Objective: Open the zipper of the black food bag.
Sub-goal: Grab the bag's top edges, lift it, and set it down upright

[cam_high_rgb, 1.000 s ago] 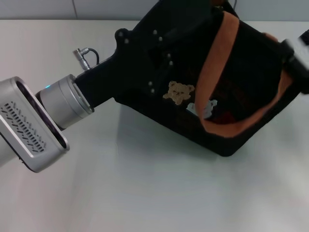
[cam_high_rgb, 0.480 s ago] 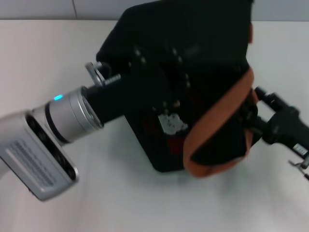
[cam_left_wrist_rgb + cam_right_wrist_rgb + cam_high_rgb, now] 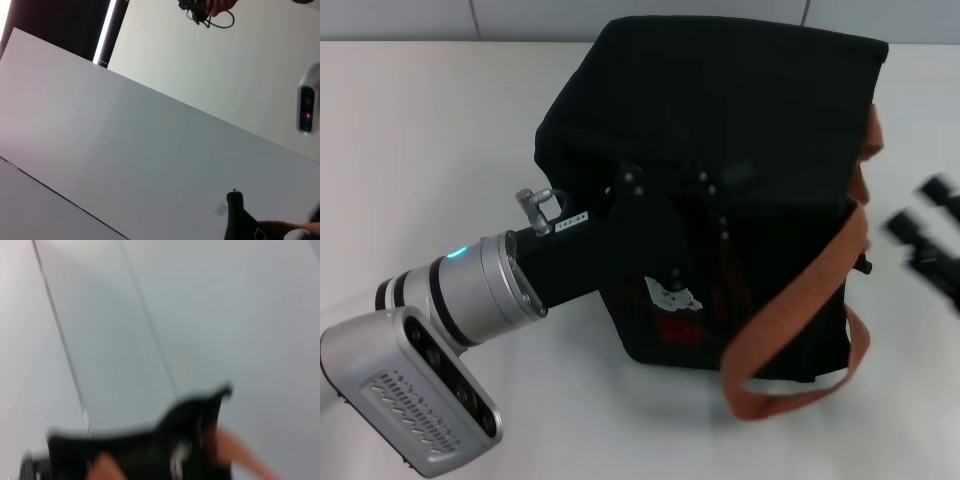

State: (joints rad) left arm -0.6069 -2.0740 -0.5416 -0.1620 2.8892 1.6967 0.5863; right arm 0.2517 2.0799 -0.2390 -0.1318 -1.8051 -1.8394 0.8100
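The left tool (image 3: 665,250) presses against the black food bag (image 3: 720,130), seemingly steadying it, its grip hidden, while the right tool (image 3: 930,235), grip unclear, hovers beside.

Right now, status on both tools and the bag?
Left tool against the bag, fingers hidden. Right tool clear of it, beside the strap. Zipper not visible.

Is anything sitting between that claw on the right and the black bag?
Nothing visible does. The right gripper hangs just off the black food bag, with only bare white table between them and an orange handle drooping lower down. The left gripper is pressed against the bag's front. The zipper cannot be made out.
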